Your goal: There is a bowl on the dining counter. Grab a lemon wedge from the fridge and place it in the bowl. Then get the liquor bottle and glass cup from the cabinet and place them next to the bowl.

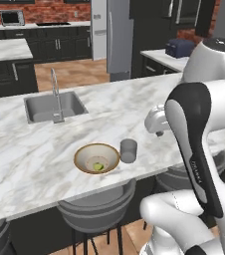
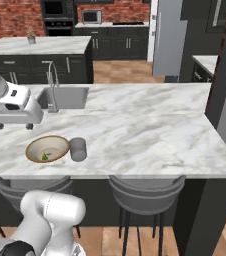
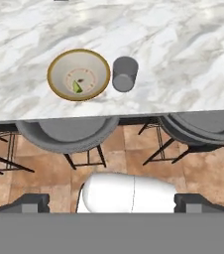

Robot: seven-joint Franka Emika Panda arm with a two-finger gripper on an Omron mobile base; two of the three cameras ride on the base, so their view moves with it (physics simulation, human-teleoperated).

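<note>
Marble bench [image 1: 45, 159] fills the centre of both base views, with a sink [image 1: 52, 105] and tap at upper left, dark cabinets and brick wall behind, stools [image 1: 97, 206] tucked under the near edge.

Bowl [image 1: 97, 158]: lower centre of left base view, lower left of right base view [image 2: 47, 148], upper left of hand view [image 3: 79, 74]. Sits near the bench's front edge. Wedge [image 1: 99, 167], small and green, lies inside it, slightly off centre.

Cup [image 1: 128, 150]: grey, upright, just beside the bowl's right rim in all three views [image 3: 124, 74]; whether it touches the rim I cannot tell. No bottle seen on the bench.

Tool [image 3: 112, 202]: two dark tips at the bottom corners of the hand view, spread as wide as they go, nothing between them. It looks down from above and in front of the bench, well clear of bowl and cup.

Judgement: wedge and cup steps look done; bottle remains.

Handling notes (judged, bottle not seen):
- Likely glass with liquid: heavy for its width, rigid, smooth, breakable.
- Tall and narrow, so top-heavy; tips easily if set down tilted.
- Take hold on the straight body, mid to low, from the side, tips level. Neck grip would let it swing.
- Set-down spot: bare bench on the bowl's free side, since the cup takes the right. Keep clear of the front edge.
</note>
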